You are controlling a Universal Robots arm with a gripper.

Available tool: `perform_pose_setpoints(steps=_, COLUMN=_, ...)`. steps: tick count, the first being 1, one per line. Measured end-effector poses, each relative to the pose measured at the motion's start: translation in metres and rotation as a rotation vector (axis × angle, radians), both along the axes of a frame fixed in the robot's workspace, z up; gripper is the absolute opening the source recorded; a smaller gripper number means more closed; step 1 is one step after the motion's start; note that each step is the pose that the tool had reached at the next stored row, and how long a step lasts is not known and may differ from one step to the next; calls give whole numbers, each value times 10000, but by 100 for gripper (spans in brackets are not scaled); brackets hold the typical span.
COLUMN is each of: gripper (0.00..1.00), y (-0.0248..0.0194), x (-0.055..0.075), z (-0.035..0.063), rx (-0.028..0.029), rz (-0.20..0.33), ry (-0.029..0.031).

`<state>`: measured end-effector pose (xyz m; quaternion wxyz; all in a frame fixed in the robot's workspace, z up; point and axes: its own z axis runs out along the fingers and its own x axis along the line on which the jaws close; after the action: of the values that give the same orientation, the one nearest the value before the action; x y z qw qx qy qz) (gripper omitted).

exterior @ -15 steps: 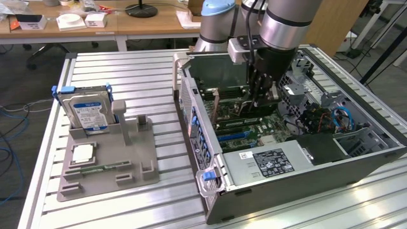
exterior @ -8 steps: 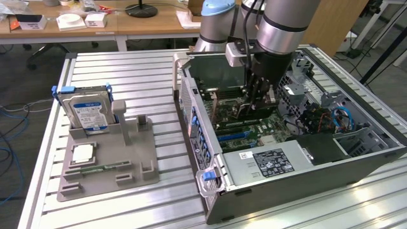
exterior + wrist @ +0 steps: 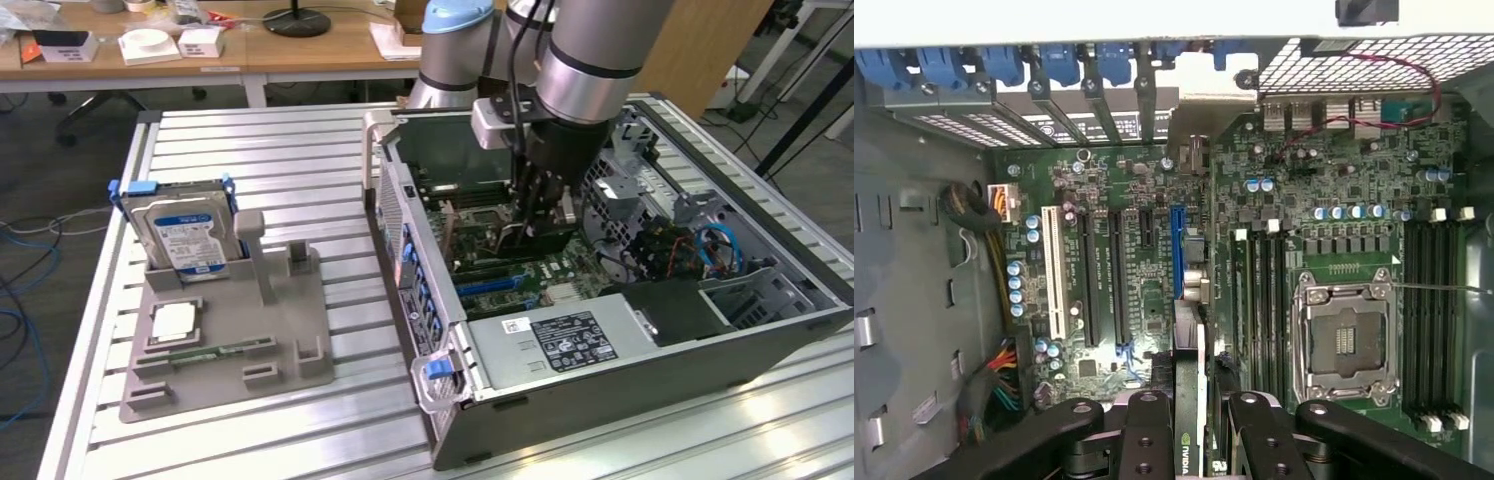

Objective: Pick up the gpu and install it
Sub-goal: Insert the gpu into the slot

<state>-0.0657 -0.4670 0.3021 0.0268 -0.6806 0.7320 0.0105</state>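
Gpu (image 3: 1190, 405): seen edge-on in the wrist view, a thin dark card with a green strip and a logo on its upper edge. It is held upright inside the open computer case (image 3: 424, 300), over the motherboard (image 3: 1144, 275).

Position: the card's edge is lined up roughly with the long blue slot (image 3: 1177, 250). Whether its lower edge touches the slot cannot be told. In the exterior view the gpu (image 3: 523, 238) is seen low in the case beneath the gripper (image 3: 541, 215).

Grip: the gripper (image 3: 1199, 445) is clamped on the card, one black finger (image 3: 1147, 430) pressed to each flat face.

Handling, judged: the card is taken to be light and stiff, but fragile. It is thin, soldered parts are exposed on both faces, and the contact edge is easily scuffed. A hold across the flat faces near the upper edge, as seen here, is considered sound; the contact edge is best left untouched. Tilt in the grip would be the likely fault.

Surroundings: memory slots and the empty CPU socket (image 3: 1346, 335) lie beside the card. Outside the case, a hard drive (image 3: 187, 235) stands in a grey holder (image 3: 287, 330) and a memory stick (image 3: 214, 352) stands on its long edge in it.
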Motion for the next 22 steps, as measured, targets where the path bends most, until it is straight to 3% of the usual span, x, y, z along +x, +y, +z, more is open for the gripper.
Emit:
perform_pose_setpoints(steps=12, gripper=26, y=-34, x=-39, z=-113, rx=-2, rz=1, ry=0)
perform_pose_setpoints(steps=22, gripper=26, y=-42, x=-40, z=-118, rx=-3, rz=-1, ry=0)
